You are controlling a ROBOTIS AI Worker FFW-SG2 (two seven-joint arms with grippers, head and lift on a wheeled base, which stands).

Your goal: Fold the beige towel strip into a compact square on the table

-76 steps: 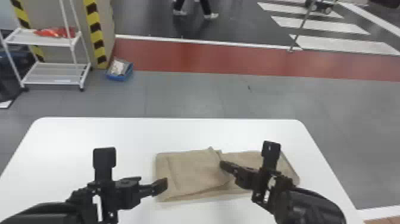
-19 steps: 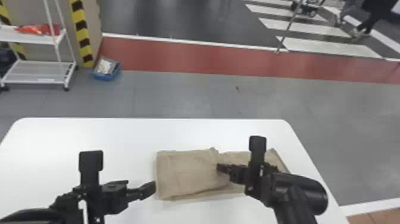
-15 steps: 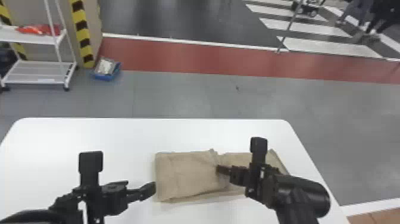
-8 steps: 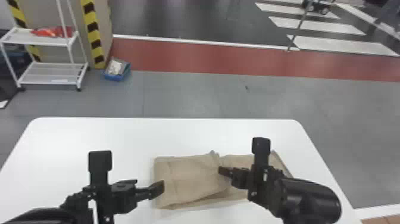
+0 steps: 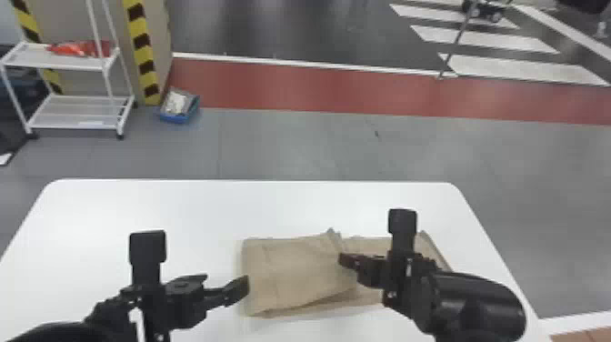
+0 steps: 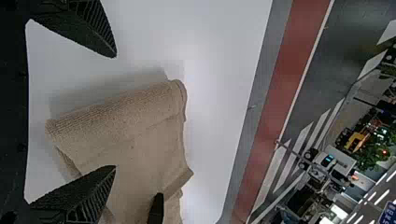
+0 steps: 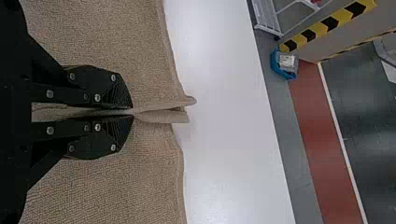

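Pinching a raised ridge of the beige terry towel strip [image 5: 295, 268], the right pincer [image 5: 349, 261] has its two flat black fingers drawn together, the cloth held between them. The ridge projects past the fingertips toward 12 o'clock, with 12 taken as directly away from the robot. The right arm reaches in from about 4 o'clock.

From the pincer toward 9 o'clock, the strip lies doubled in a broad, roughly rectangular panel; its lower layer shows along the 6 o'clock side, slightly skewed from the upper. Toward 3 o'clock the strip continues lower and flatter, partly beneath the right arm.

The left pincer [image 5: 222, 285] is located by the panel's 9 o'clock edge, its fingers spread wide with nothing between them. Contact with the cloth cannot be determined.

The strip rests on a white, round-cornered surface [image 5: 182, 204], nearer its 3 o'clock side than its 9 o'clock side. Beyond the surface are a grey floor [image 5: 295, 141] and, farther toward 12 o'clock, a dull red floor band [image 5: 282, 86]. At 11 o'clock sits a blue plastic tray [image 5: 178, 119]; beside it, nearer 10 o'clock, stands a white metal rack [image 5: 77, 123] bearing a red packet [image 5: 79, 48]. White crossing stripes [image 5: 518, 69] lie at 1 o'clock.
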